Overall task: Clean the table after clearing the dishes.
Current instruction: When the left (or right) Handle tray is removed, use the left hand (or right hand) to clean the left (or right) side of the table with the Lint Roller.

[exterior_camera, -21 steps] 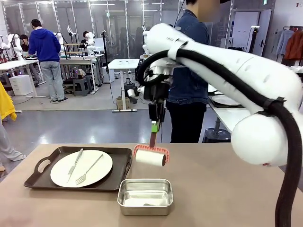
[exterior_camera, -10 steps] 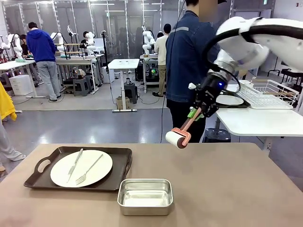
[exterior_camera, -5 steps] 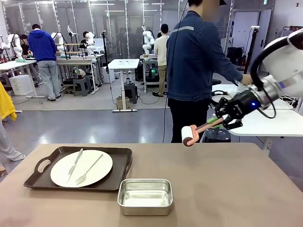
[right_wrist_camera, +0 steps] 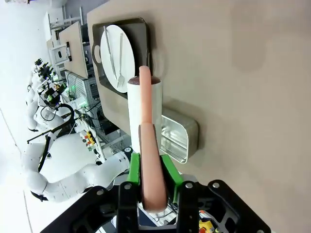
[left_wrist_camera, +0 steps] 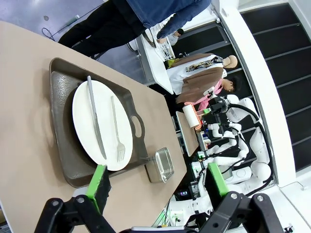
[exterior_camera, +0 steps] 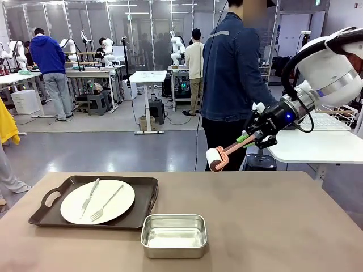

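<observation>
Right hand (exterior_camera: 245,137): clamped on the handle of the pink roller (exterior_camera: 216,158), aloft at 1 o'clock of the desk (exterior_camera: 272,226). Left hand (left_wrist_camera: 158,180): fingers apart, empty. Dishes (exterior_camera: 97,201): 9 o'clock, uncleared. Step: rolling, seemingly about to start. Next: lower the roller flat onto the desk.

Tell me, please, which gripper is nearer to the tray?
Left. The left gripper hovers beside the tray; the right gripper, holding the roller, is raised well off to the right.
</observation>
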Robot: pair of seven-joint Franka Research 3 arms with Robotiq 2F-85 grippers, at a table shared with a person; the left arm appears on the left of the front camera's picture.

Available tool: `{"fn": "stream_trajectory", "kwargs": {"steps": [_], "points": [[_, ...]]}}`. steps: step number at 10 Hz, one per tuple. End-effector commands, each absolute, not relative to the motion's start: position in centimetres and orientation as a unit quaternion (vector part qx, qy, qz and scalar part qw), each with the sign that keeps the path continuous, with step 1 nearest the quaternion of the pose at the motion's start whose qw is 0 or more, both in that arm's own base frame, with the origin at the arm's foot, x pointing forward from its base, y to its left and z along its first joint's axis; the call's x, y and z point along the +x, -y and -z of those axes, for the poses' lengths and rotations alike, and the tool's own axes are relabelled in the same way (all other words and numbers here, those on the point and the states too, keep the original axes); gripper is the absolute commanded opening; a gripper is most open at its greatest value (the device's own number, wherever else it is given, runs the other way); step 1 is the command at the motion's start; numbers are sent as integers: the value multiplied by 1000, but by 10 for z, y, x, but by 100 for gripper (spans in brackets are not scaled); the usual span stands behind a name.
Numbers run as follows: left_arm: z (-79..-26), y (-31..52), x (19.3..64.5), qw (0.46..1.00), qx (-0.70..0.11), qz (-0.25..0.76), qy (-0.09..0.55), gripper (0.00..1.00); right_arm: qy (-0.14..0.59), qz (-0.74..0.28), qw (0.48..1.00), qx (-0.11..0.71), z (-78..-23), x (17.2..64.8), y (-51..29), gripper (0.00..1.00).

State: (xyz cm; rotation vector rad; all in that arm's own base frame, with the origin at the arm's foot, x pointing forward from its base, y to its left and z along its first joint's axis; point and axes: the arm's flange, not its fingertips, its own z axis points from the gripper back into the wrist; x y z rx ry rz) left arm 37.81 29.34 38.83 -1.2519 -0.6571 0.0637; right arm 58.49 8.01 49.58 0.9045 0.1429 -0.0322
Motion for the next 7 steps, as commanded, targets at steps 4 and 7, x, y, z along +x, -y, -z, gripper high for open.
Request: {"fn": "stream_trajectory", "kwargs": {"steps": [4, 7], "points": [[-389, -295, 375, 761, -574, -24, 302, 100, -16, 9, 955, 295, -503, 541, -138, 23], [-389, -295, 375, 761, -574, -24, 302, 100, -6, 23, 974, 227, -514, 520, -170, 23]]}}
